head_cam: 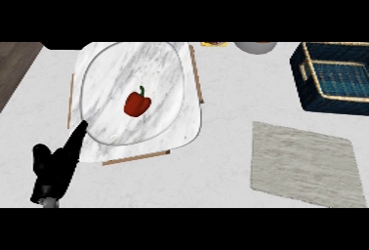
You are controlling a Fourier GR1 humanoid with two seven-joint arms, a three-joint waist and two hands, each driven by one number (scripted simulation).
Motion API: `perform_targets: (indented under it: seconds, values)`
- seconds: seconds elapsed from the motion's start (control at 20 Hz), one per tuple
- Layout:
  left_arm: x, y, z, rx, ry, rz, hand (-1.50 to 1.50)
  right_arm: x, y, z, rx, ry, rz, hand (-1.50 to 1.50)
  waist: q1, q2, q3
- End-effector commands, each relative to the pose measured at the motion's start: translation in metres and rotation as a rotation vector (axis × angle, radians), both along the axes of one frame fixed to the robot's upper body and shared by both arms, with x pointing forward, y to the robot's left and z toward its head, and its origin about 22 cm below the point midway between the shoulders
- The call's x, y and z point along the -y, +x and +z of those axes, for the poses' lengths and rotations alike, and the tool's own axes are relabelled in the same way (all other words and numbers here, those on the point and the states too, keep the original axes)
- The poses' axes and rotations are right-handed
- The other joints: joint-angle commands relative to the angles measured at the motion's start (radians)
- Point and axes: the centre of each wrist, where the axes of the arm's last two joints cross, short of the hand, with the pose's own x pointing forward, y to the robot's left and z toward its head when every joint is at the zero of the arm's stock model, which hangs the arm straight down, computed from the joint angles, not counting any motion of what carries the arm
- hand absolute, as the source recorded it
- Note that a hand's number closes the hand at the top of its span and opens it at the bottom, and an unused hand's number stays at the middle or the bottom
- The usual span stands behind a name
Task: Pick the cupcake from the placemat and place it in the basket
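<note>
**Placemat in view, but no cupcake on it**

A pale marbled counter [216, 161] fills the view, with dark wood flooring at the far left edge. The grey placemat [302, 166] lies at about 4 o'clock and no cupcake shows on it, or anywhere else that I can make out. The dark blue woven basket [317, 103] sits at 2 o'clock, just behind the placemat.

At 10 o'clock a marble plate [115, 73] rests on a marble board [184, 132] and carries a red bell pepper [137, 103]. Two things are cut off at 12 o'clock: a grey rounded vessel [256, 47] and a small yellow-red scrap [214, 44], too little of it showing to identify.

The left hand [54, 168] stands at 8 o'clock with its fingers straight and holds nothing. One fingertip reaches up to the plate's near rim. The right hand is out of view.

A cupcake would likely be light, soft and crumbly, with a top that smears easily. The best hold is probably low, around the sides of the paper case, fingers and thumb opposite each other and clear of the top. It should stay upright on the way to the basket. It first has to be found.
</note>
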Motion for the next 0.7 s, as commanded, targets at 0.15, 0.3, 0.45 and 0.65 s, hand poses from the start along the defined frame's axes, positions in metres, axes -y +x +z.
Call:
perform_targets:
  seconds: [0.15, 0.3, 0.45, 0.65]
  values:
    - [-0.012, -0.023, -0.035, -0.189, -0.022, 0.029, 0.00, 0.034, -0.014, -0.007, -0.032, -0.132, 0.016, -1.50, 0.000, 0.010, -0.016]
    - [-0.003, -0.020, -0.036, -0.202, -0.035, 0.024, 0.00, 0.037, -0.014, -0.006, 0.010, -0.120, 0.018, -1.50, -0.009, 0.007, -0.016]
    - [-0.014, -0.022, -0.035, -0.190, -0.042, 0.035, 0.00, 0.044, -0.013, -0.001, 0.068, -0.059, -0.019, -1.50, 0.005, 0.011, -0.015]
    - [-0.003, -0.022, -0.040, -0.209, -0.037, 0.040, 0.00, 0.054, -0.019, -0.008, 0.138, 0.018, -0.064, -1.50, -0.011, 0.008, -0.015]
